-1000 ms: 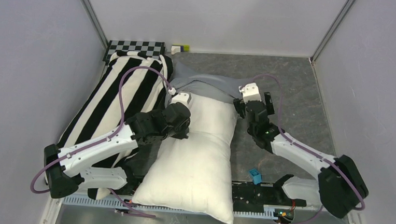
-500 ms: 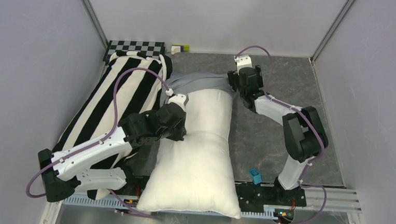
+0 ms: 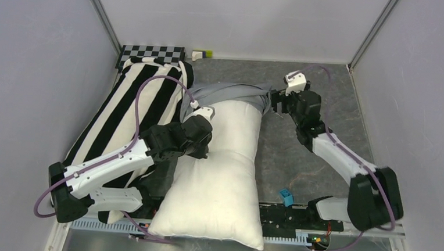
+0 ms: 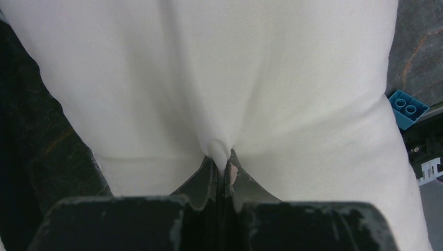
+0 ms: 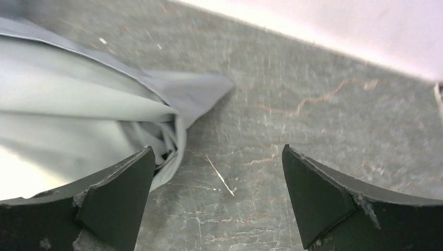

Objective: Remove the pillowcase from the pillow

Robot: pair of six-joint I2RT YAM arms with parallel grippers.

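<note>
Both arms (image 3: 118,160) forward: left claw (image 4: 223,164) tight on pillow (image 4: 235,78), right claw (image 5: 217,172) wide.

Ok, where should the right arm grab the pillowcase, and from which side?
Probably the bunched folds at the pillowcase end nearest the right fingers, coming in from the right: the fabric gathers there into a thick ridge, seemingly past the pillow, which the left fingers pinch.

Top camera looks down; wrist cameras sit close (left shares pillow (image 4: 235,78)).

Striped pillow (image 3: 133,105), checkerboard (image 3: 152,54), blue brick (image 3: 286,196)
</note>
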